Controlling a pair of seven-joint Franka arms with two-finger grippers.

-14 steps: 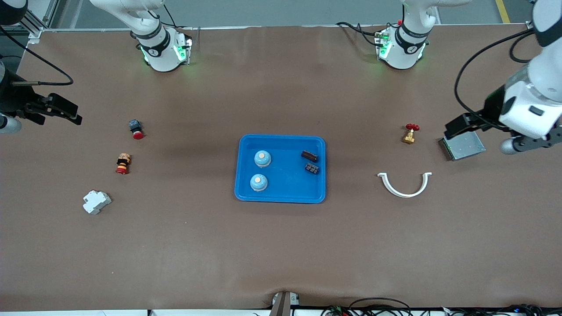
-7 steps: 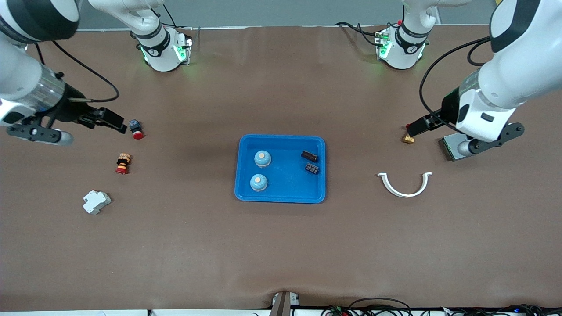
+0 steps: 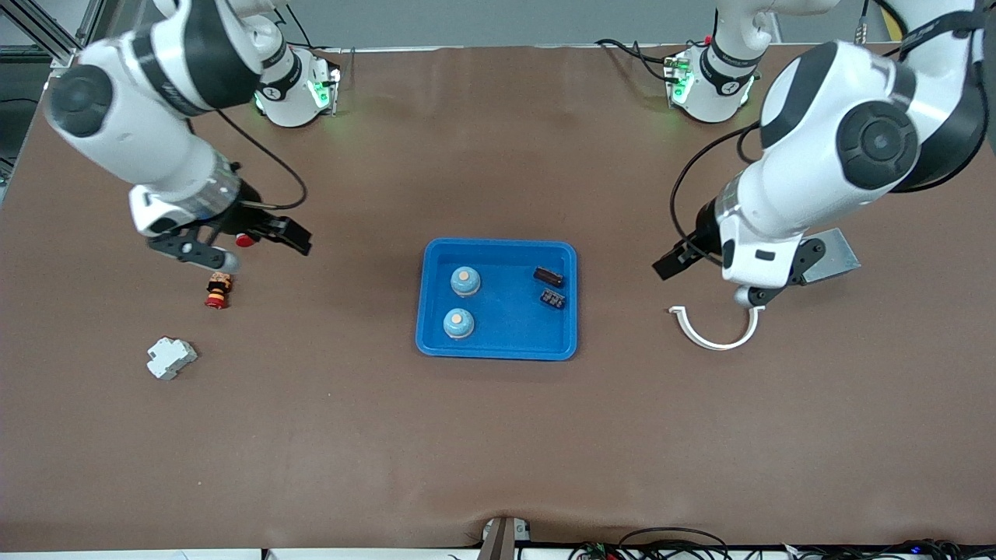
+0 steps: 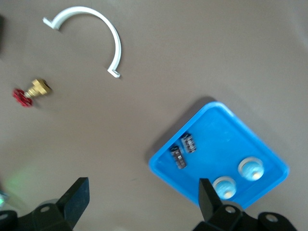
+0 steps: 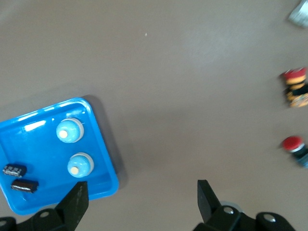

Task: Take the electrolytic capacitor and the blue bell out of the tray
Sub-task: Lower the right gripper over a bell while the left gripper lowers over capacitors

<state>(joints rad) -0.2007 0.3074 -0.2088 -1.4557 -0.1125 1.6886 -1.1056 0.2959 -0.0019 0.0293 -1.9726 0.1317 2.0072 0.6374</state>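
Both arms have swung inward toward the blue tray (image 3: pixel 498 346); left claw (image 4: pixel 142 199) and right claw (image 5: pixel 139 199) are spread, nothing removed yet.

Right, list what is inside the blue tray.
The shallow bright blue plastic tray holds two round blue bells with pale tops and two small dark cylindrical capacitors. Nothing covers them; whatever lies beneath each piece cannot be seen.
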